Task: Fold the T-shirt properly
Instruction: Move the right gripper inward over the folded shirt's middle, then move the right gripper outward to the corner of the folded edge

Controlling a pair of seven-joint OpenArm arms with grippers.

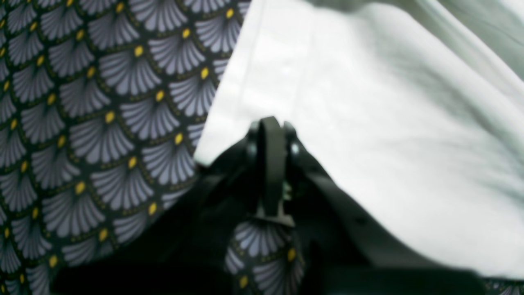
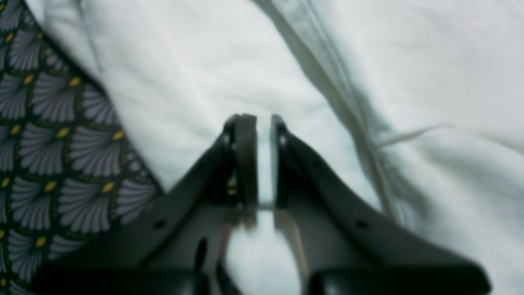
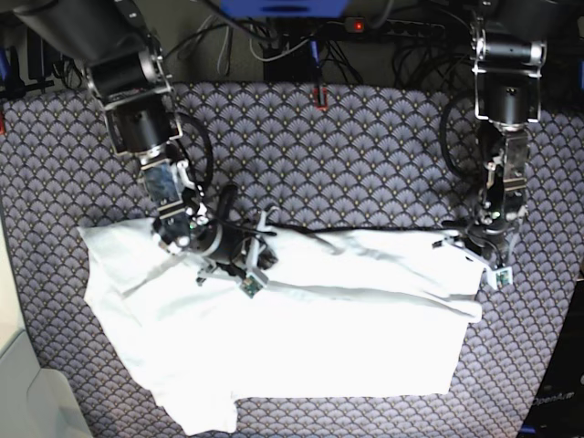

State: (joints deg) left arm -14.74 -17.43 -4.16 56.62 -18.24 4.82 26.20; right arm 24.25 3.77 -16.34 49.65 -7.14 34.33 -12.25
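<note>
The white T-shirt (image 3: pixel 319 338) lies spread across the patterned surface, with its far edge folded over in a long ridge between my two grippers. My right gripper (image 3: pixel 245 248) rests low on the shirt's far left part. In the right wrist view its jaws (image 2: pixel 265 159) stand almost together with white cloth (image 2: pixel 184 73) in the narrow gap. My left gripper (image 3: pixel 475 252) sits at the shirt's far right end. In the left wrist view its jaws (image 1: pixel 271 135) are pressed together at a corner of the cloth (image 1: pixel 368 123).
The dark fan-patterned cover (image 3: pixel 365 155) spans the whole table. Cables and a power strip (image 3: pixel 365 27) run along the far edge. A pale box (image 3: pixel 23 383) stands at the near left corner. Both arm bases rise at the far corners.
</note>
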